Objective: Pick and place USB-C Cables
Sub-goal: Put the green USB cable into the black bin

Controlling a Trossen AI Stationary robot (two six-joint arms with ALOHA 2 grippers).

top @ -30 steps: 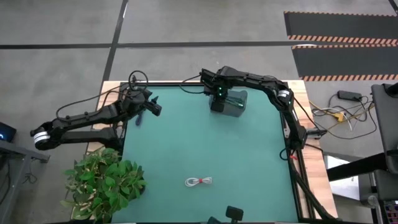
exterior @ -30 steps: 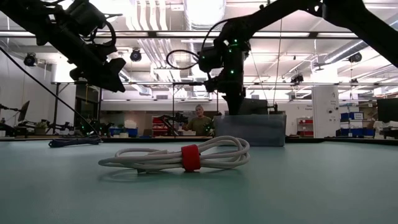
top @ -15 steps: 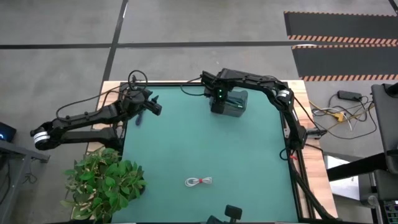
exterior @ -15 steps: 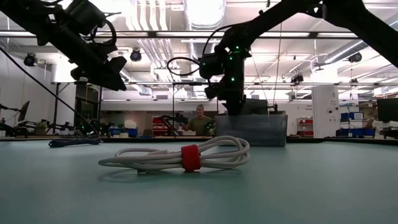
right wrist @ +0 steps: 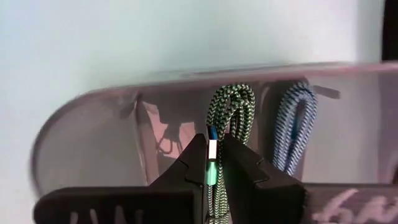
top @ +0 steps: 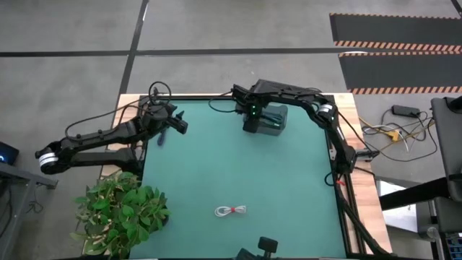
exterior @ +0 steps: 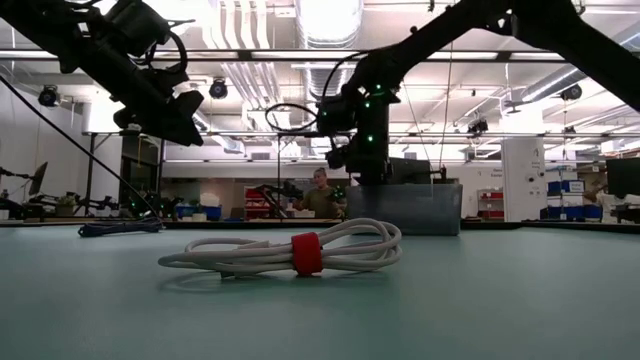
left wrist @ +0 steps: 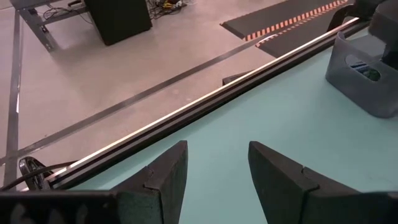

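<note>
The right hand (right wrist: 214, 163) is at the far side of the green surface (top: 238, 170), right over the grey see-through bin (top: 272, 120). Its two fingers are pinched tight on the green braided cable (right wrist: 227, 121). The cable hangs down inside the bin. Beside it in the bin stands a blue braided cable (right wrist: 292, 127), close by but apart from it.

The left hand (left wrist: 214, 171) hangs above the far left corner of the surface. Its fingers are spread apart and hold nothing. On the surface beside it lies a dark blue cable (top: 162, 136).

The white cable with a red band (exterior: 300, 250) lies flat near the front edge of the surface, well apart from both hands. A leafy plant (top: 119, 209) sits off the left side of the surface.
</note>
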